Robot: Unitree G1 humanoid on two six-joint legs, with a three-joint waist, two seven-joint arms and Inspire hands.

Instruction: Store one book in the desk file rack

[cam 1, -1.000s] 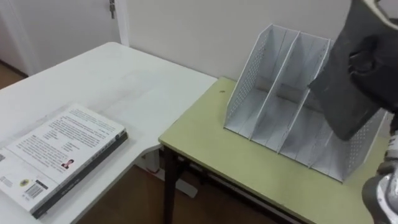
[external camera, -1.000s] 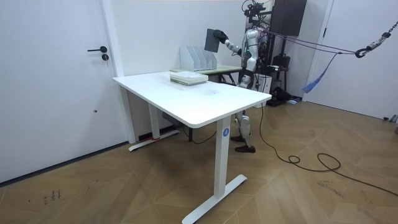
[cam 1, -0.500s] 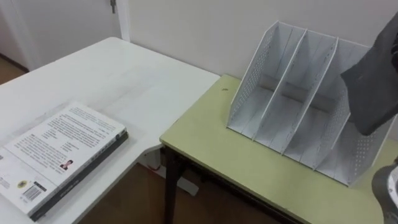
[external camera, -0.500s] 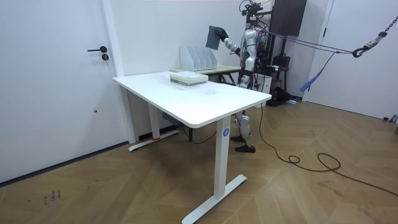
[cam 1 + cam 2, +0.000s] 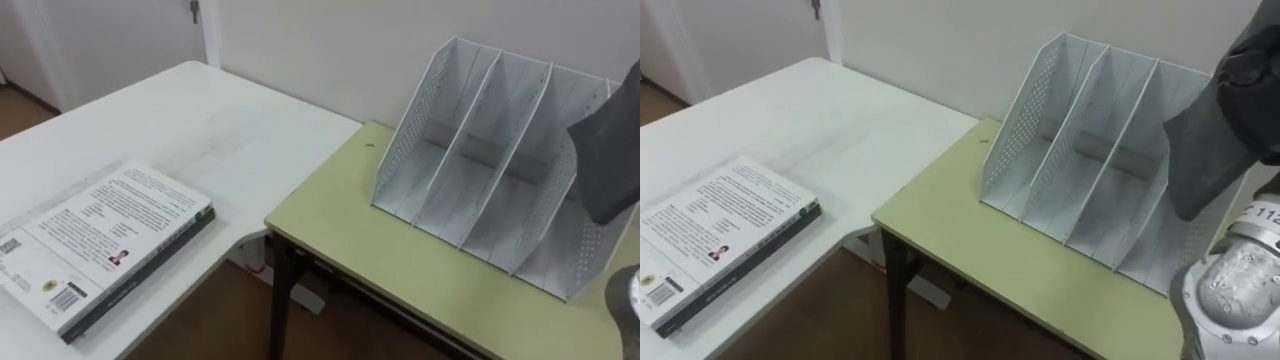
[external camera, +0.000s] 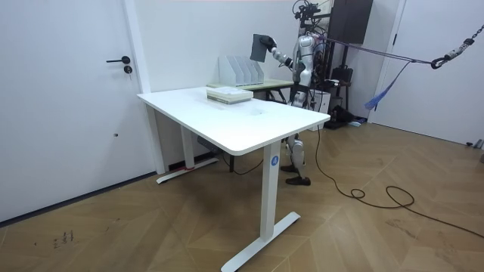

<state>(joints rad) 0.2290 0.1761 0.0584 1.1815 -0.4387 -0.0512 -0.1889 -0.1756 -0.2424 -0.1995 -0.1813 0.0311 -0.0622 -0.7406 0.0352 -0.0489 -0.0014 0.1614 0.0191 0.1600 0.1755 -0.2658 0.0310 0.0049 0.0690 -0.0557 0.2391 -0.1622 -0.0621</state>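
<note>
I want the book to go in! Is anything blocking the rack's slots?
Nothing visible does. The dark book, held in the right hand, hangs by the file rack's right end, and its slots look empty. The other books lie apart on the white desk.

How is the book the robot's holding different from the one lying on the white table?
The held book is plain dark grey; the table book shows a white printed cover. The held book is raised and tilted by the file rack in the right hand; the table book lies flat on the white table. Both are closed.
</note>
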